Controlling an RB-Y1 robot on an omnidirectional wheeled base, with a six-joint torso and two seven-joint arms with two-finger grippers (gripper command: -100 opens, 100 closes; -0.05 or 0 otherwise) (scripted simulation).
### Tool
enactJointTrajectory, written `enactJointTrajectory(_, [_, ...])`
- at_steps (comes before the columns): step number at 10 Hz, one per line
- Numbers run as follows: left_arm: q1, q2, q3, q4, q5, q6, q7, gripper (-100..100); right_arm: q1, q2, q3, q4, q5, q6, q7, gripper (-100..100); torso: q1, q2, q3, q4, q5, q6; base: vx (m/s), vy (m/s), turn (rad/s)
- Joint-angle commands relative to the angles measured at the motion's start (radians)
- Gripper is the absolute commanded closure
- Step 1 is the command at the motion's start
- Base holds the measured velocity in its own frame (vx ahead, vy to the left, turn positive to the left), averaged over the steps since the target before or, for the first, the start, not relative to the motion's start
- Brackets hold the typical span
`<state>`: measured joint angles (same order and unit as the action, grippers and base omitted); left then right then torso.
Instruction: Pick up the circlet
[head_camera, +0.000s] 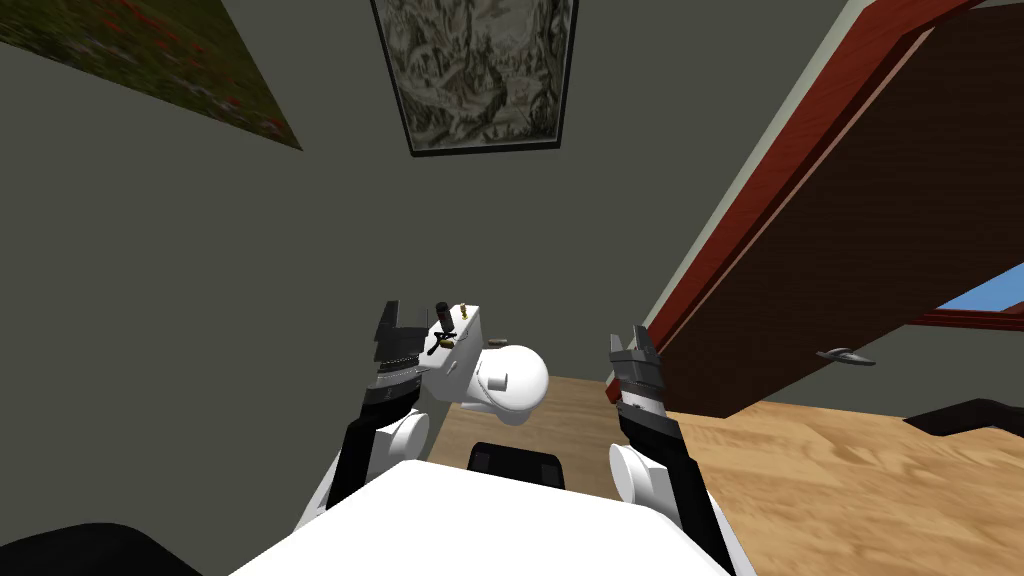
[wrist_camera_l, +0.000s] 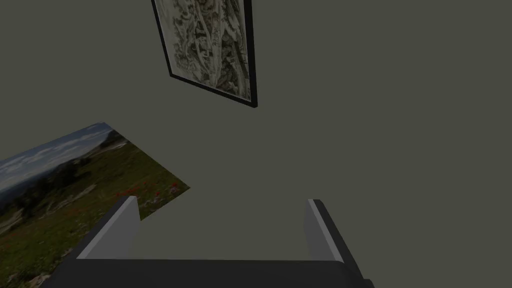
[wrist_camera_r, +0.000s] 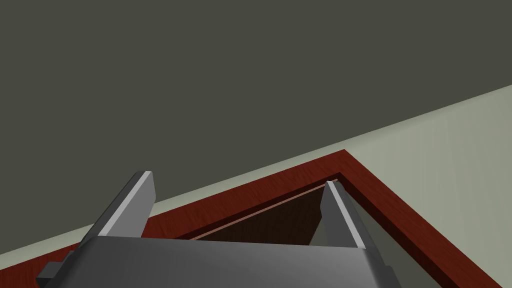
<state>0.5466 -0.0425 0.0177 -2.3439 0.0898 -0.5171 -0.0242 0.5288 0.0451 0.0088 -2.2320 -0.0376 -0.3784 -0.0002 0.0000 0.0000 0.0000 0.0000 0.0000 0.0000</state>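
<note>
- Beside toilet tank (head_camera: 470, 335), left gripper (wrist_camera_l: 222, 202) hung jaws apart, empty; right gripper (wrist_camera_r: 237, 181) same.
- Dark-gold clutter (head_camera: 442, 330) sat on tank; circlet unclear.
- Best: tilt left wrist down, confirm target.

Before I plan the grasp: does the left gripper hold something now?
No, the left gripper is open, with nothing between its two fingers.
</note>
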Motion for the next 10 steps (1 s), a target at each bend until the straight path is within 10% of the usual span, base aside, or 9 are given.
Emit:
enactJointTrajectory(1, [-0.013,0.045,0.001,0.011,0.002,0.016,-0.004,-100,0.0,0.0,0.0,0.0,0.0,0.0,0.0,0,0.0,0.0,0.0,0.0,0.0,0.0,-0.015,0.0,0.006])
enactJointTrajectory(6, [-0.116,0.172,0.013,0.098,0.019,0.138,-0.03,-100,0.0,0.0,0.0,0.0,0.0,0.0,0.0,0,0.0,0.004,0.002,0.001,0.0,0.0,-0.06,-0.006,0.014])
enactJointTrajectory(10, [-0.177,0.2,0.021,0.15,0.029,0.221,-0.046,-100,0.0,0.0,0.0,0.0,0.0,0.0,0.0,0,-0.001,0.003,0.002,0.001,0.0,0.0,-0.051,-0.019,0.015])
